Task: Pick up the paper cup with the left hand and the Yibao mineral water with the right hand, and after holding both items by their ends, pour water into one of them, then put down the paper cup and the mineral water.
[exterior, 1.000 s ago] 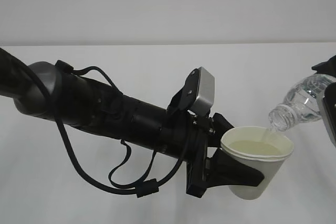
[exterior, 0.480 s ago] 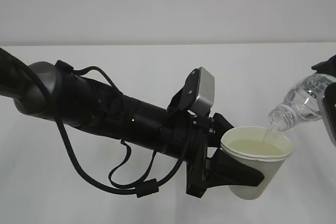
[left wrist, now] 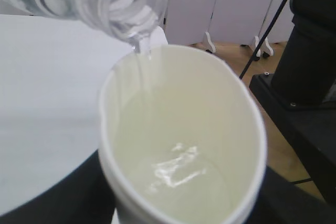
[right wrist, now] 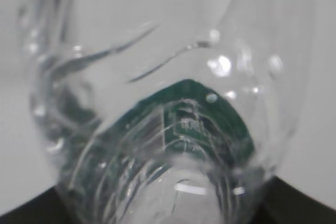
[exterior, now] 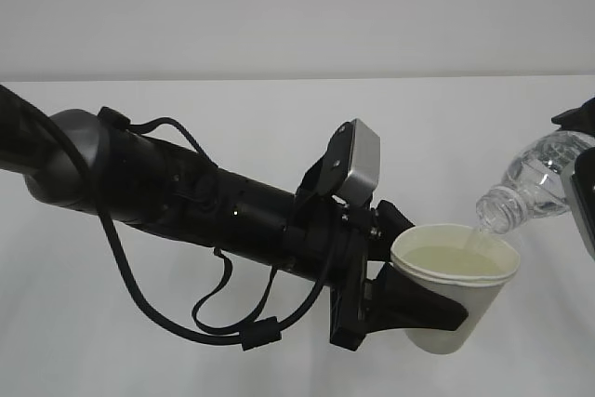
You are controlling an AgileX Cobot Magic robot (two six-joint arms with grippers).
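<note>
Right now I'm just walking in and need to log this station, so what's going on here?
The left gripper holds a white paper cup clear of the table. The right gripper, mostly out of the exterior view, tips a clear water bottle over it. A thin stream runs from the bottle's mouth into the cup, which already holds some water.

We see a plain white table (exterior: 232,360); as far as we can tell, no object rests on it.
</note>
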